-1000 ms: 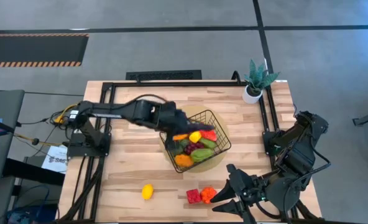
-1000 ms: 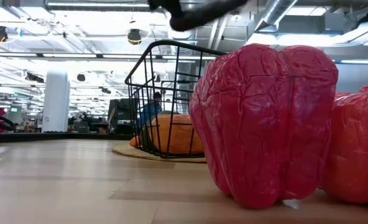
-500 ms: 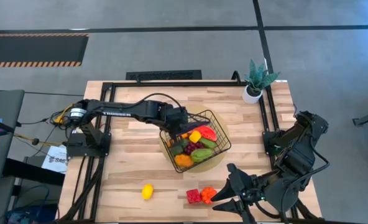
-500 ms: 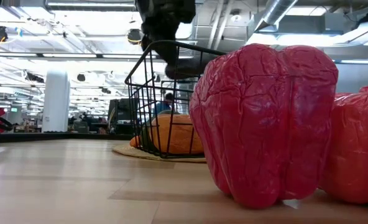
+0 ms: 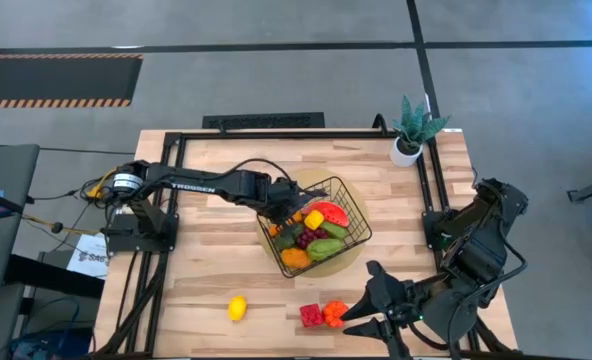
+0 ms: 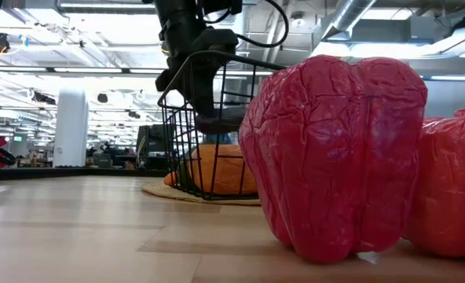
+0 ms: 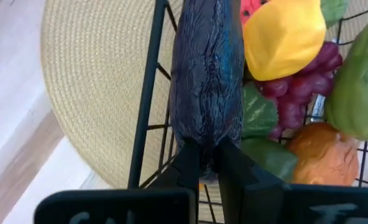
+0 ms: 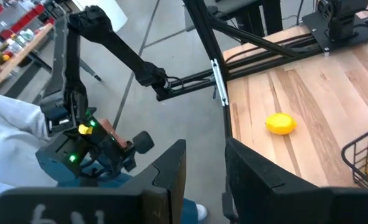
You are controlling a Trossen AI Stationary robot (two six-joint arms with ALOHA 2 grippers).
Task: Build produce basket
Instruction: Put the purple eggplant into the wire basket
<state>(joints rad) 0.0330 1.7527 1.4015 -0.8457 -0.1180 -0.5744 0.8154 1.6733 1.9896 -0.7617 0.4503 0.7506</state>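
The black wire basket (image 5: 318, 226) stands on a round tan mat (image 7: 97, 93) at mid-table. It holds a lemon (image 7: 283, 37), grapes (image 7: 293, 99), green avocados, an orange (image 6: 217, 169) and a watermelon slice. My left gripper (image 5: 285, 206) reaches down into the basket's left side, shut on the dark purple eggplant (image 7: 206, 74). A second lemon (image 5: 237, 307), a red pepper (image 5: 311, 316) and an orange pepper (image 5: 335, 312) lie on the table near its near edge. My right gripper (image 5: 368, 305) waits open beside the peppers. My left gripper pinches the eggplant's near end (image 7: 207, 146) between its two fingers (image 7: 187, 165), coming from above and the table's left, slanting down. The eggplant sticks out ahead along the fingers, just inside the basket's rim wire (image 7: 148, 93), above the other produce; whether it rests on them I cannot tell.
A potted green plant (image 5: 414, 128) stands at the table's far right corner. A black frame runs along the table's edges. In the low view the red pepper (image 6: 335, 157) fills the foreground. Bare wood lies left of the basket and around the loose lemon (image 8: 280, 123).
My left gripper has come down from above the basket's far-left rim into the basket, carrying the eggplant with it; the arm has stretched lower. The fingers have stayed shut on the eggplant.
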